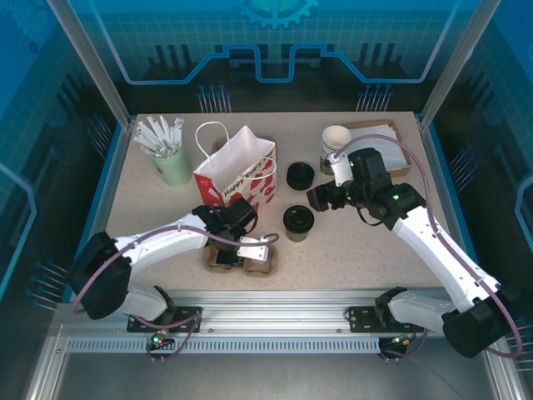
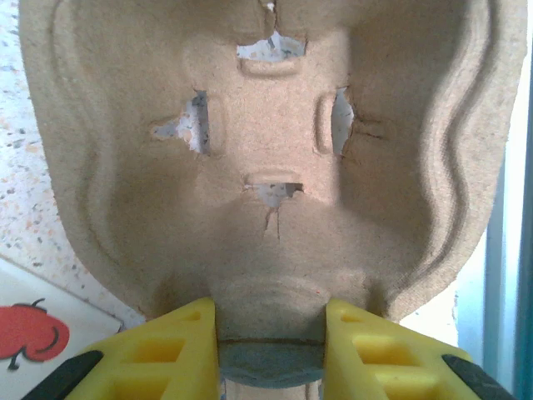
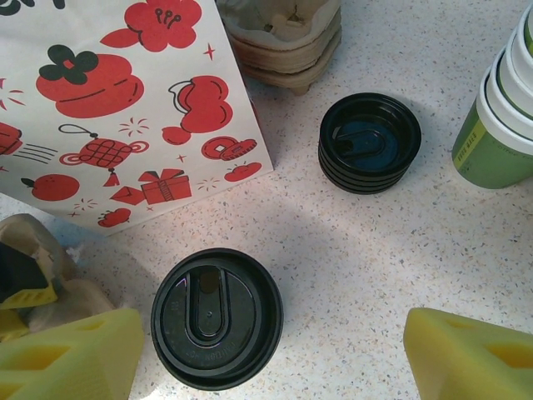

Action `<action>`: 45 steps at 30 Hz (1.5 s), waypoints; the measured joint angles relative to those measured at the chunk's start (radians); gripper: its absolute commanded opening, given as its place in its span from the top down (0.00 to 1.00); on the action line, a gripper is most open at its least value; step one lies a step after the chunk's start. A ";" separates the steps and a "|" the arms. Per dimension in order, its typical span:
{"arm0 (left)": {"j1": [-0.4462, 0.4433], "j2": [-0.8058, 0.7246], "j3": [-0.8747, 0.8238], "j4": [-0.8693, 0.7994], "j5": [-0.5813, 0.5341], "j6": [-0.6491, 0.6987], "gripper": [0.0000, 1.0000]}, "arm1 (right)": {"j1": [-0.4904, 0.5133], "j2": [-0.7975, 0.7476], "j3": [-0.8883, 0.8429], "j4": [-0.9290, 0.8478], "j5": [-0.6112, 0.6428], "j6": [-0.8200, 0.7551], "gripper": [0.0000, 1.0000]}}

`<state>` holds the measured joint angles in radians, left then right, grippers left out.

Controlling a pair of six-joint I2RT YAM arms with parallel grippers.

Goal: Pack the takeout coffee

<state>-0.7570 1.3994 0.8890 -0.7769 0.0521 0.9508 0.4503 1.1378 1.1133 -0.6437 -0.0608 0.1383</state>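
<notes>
- Although the takeout coffee (image 1: pixel 298 222) already wears its black lid, it is not yet packed: it stands upright on the bare table (image 1: pixel 358 267), in front of the paper bag (image 1: pixel 237 171) and apart from it.
- By my judgement the lidding is done. What is left is seating the cup in a carrier, or lowering it into the bag.
- The left gripper (image 1: pixel 253 246) is closing on the middle bridge of a moulded pulp carrier (image 2: pixel 275 167). Its yellow fingers (image 2: pixel 179 350) sit on either side of the bridge at the carrier's middle.
- The carrier's one visible cup well is empty, with speckled table showing through its slots.
- The right gripper (image 1: pixel 319 198) hovers just beside the coffee, between it and the stack of loose lids (image 3: pixel 369 143).
- Its fingers (image 3: pixel 470 354) are spread wide and grip nothing. In the right wrist view the lidded cup lies low between them, closer to the left-hand one.
- The white bag with red prints stands upright with its handles up. I cannot tell what, if anything, is inside.
- A stack of unlidded green cups (image 3: pixel 500 117) stands to the right of the lids, nested one in another.
- More pulp carriers (image 3: pixel 283 42) are stacked beside the bag.
- A pale green holder (image 1: pixel 173 165) at the far left is full of white sticks.
</notes>
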 measured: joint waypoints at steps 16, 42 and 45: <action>-0.024 -0.180 0.481 -0.237 0.227 -0.378 0.79 | -0.062 -0.057 0.111 -0.057 0.029 0.003 0.17; 0.278 0.105 1.242 -0.400 0.005 -0.799 0.81 | -0.072 -0.044 0.139 -0.075 -0.038 0.008 0.18; 0.292 0.152 1.250 -0.435 -0.039 -0.792 0.81 | -0.072 -0.041 0.139 -0.074 -0.038 0.007 0.17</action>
<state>-0.4652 1.5517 2.1387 -1.2121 0.0135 0.1589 0.3786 1.0966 1.2522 -0.7181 -0.0990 0.1455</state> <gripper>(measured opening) 0.246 0.826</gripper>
